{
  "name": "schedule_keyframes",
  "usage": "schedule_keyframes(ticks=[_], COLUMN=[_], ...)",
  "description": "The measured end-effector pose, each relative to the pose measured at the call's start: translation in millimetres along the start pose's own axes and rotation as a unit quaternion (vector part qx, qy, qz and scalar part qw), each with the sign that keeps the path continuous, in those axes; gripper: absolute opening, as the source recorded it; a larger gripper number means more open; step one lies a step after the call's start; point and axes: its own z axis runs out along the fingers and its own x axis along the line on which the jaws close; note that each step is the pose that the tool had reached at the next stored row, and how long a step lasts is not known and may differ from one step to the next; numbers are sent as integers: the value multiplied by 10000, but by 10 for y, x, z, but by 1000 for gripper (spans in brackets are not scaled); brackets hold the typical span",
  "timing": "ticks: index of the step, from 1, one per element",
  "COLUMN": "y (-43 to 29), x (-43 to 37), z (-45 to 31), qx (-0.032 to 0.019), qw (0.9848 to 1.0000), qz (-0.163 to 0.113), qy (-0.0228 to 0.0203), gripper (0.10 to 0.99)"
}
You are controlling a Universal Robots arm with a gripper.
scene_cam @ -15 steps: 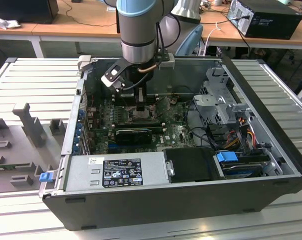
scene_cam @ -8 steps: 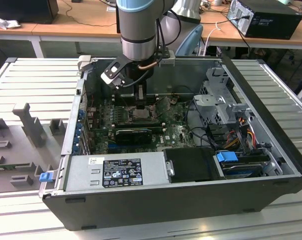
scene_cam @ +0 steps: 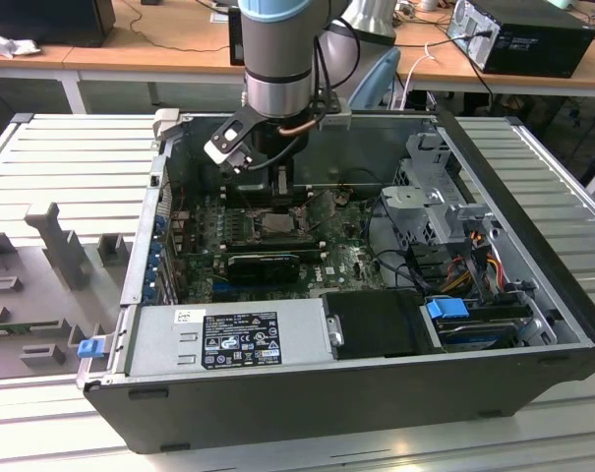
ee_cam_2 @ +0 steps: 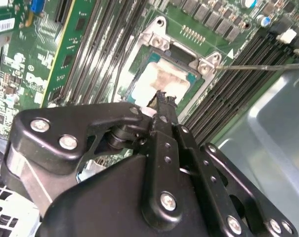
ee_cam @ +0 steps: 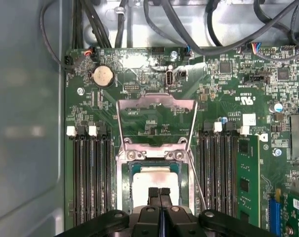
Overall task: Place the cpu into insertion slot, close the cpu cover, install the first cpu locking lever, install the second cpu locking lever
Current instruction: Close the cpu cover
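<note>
cpu [ee_cam: 154, 177] lies in insertion slot [ee_cam: 124, 191] beneath end effector [ee_cam: 159, 191].

Pincer [ee_cam: 159, 193] tips together above cpu [ee_cam: 150, 177] in insertion slot [ee_cam: 122, 183].

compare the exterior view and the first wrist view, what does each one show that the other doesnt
Exterior view: the whole open computer case, its power supply and the arm's wrist above the board. First wrist view: the cpu seated in the insertion slot, the cpu cover raised open, the shut gripper over the chip. Shared: the green motherboard.
</note>
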Motion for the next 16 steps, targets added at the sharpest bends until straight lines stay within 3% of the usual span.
schedule_keyframes(ticks=[6,10,12,16], y=[48,51,55,60], x=[0,0,2,4], z=[-7,-57,-124,-147], qx=[15,15,15,14], qw=[10000,10000,10000,10000], qz=[2,2,2,2], qy=[43,44,44,45], gripper=[106,106,106,106])
